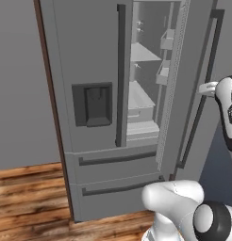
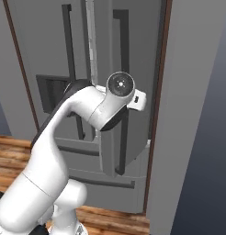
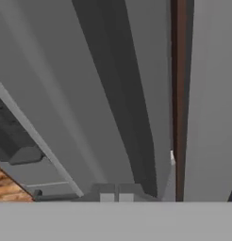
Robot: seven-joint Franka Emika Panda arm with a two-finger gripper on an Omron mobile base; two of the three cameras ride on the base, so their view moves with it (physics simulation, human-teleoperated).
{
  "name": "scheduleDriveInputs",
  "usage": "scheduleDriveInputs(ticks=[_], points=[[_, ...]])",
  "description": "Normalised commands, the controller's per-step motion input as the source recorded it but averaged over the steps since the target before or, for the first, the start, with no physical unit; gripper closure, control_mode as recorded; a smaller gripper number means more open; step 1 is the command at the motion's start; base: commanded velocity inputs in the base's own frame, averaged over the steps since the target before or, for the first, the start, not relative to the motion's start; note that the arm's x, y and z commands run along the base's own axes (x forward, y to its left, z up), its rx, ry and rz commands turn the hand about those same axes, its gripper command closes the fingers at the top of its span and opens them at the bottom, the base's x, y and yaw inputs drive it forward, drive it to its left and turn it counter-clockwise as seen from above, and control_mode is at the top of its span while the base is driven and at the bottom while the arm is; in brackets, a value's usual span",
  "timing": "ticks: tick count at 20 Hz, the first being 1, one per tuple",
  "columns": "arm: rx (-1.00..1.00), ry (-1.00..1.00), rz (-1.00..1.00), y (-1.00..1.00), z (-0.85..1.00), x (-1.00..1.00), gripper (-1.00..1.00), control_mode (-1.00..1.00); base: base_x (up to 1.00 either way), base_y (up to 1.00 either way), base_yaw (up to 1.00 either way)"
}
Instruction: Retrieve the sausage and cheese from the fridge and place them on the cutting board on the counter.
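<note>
Grey and tall, the French-door fridge (image 1: 94, 117) stood against the wall with its right door (image 1: 186, 89) swung partly open, exposing pale shelves (image 1: 139, 99) and door bins (image 1: 166, 41). No food item could be made out on those shelves. Its left door, bearing the dark dispenser panel (image 1: 92, 104), remained shut. The two-finger gripper (image 3: 113, 192) was clenched, fingertips together, close against the open door's long dark vertical handle (image 3: 122, 103); whether it clasped the handle could not be told. Wooden plank flooring (image 1: 28, 197) lay below.
</note>
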Motion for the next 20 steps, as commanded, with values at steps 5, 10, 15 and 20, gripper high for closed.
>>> scheduleDriveInputs(ticks=[5, 10, 15, 20], points=[[0.0, 0.15, -0.02, 0.43, 0.0, -0.68, -1.0, -1.0, 0.0, 0.0, 0.0], [0.08, 0.03, -0.07, 0.97, 0.0, -0.02, -1.0, -1.0, 0.0, 0.0, 0.0], [0.1, 0.02, -0.2, 1.0, -0.01, 0.46, -1.0, -1.0, 0.0, 0.0, 0.0], [0.19, 0.05, -0.36, 0.58, -0.22, 0.79, -1.0, -1.0, 0.0, 0.0, 0.0]])
